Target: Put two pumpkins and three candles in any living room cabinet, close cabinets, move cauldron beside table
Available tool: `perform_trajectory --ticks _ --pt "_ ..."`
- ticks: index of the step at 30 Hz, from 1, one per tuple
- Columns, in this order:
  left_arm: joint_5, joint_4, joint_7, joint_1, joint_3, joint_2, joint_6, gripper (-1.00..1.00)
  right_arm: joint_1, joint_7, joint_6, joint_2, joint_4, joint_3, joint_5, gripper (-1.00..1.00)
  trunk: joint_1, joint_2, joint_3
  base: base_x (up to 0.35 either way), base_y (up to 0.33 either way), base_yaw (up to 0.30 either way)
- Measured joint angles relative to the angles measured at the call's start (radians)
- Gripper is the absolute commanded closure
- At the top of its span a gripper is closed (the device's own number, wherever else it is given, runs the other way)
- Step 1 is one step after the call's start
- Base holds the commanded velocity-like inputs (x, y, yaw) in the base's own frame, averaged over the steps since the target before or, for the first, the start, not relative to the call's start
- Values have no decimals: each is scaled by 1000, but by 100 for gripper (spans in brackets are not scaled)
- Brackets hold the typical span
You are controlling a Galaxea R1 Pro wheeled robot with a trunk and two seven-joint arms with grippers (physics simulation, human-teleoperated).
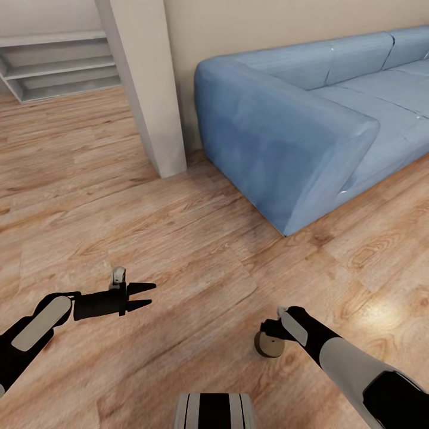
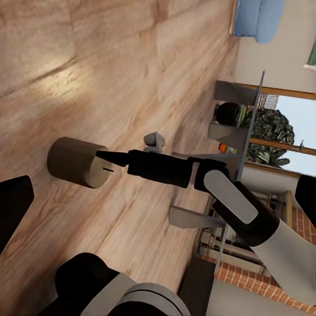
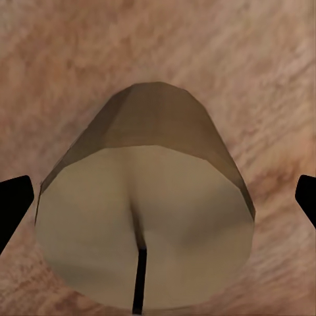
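One candle (image 1: 269,345), a short tan cylinder with a dark wick, stands upright on the wood floor. My right gripper (image 1: 269,329) hangs directly over it, open, with the candle (image 3: 145,217) between its spread fingertips and untouched. In the left wrist view, the same candle (image 2: 76,162) sits at the tip of the right gripper's fingers (image 2: 112,157). My left gripper (image 1: 145,297) is open and empty, low over the floor to the candle's left. The pumpkins and the cabinet are out of view.
A long blue sofa (image 1: 310,119) stands ahead on the right, its arm end nearest me. A pale wall pillar (image 1: 149,89) rises beside it, with grey shelves (image 1: 59,65) beyond on the left. A small dark round object (image 2: 228,113) rests on a distant stand.
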Motion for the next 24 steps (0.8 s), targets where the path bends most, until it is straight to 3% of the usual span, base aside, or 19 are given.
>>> perform_trajectory --ticks 24 --pt "0 -1 1 0 -2 -2 0 -100 0 7 0 2 1 2 1 -100 0 0 0 0 0 0"
